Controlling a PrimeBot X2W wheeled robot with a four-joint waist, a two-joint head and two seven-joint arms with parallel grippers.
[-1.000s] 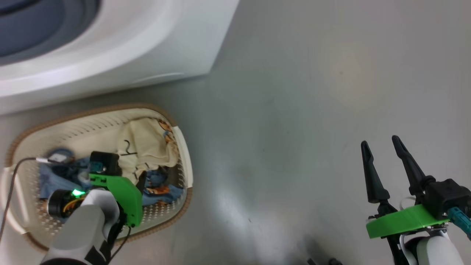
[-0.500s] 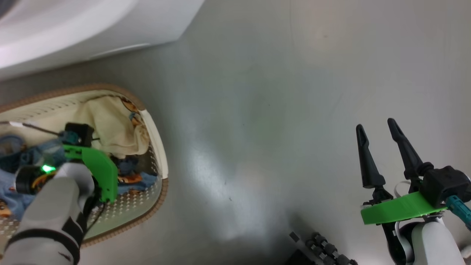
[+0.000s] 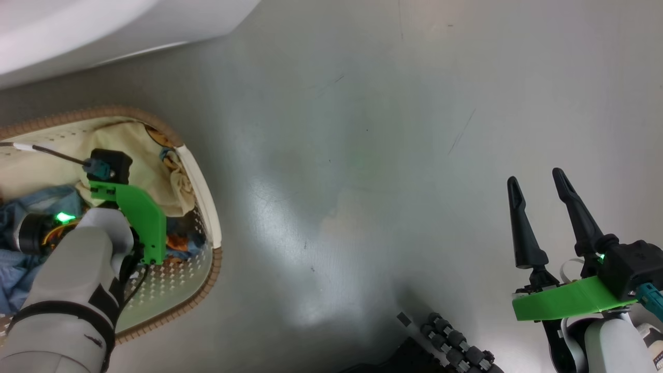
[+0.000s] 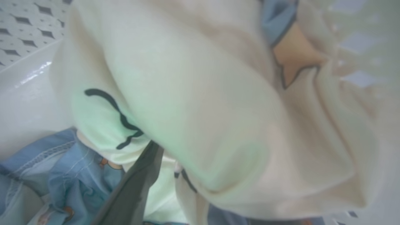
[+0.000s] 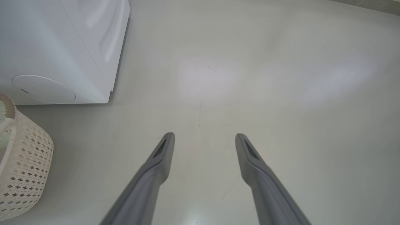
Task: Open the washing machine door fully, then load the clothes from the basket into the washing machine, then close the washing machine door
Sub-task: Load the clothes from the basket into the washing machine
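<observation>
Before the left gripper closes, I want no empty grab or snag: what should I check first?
1. Left gripper open: ok.
2. Left gripper down inside the basket, at the clothes: ok; the cream cloth lies right before it.
3. Cloth between its fingers: cannot tell; one finger shows and the cream cloth covers where the other would be.
4. Right gripper open, empty, over bare floor, apart from the basket: ok.
5. Washing machine door fully open: cannot tell from the white corner of the washing machine in view.
</observation>
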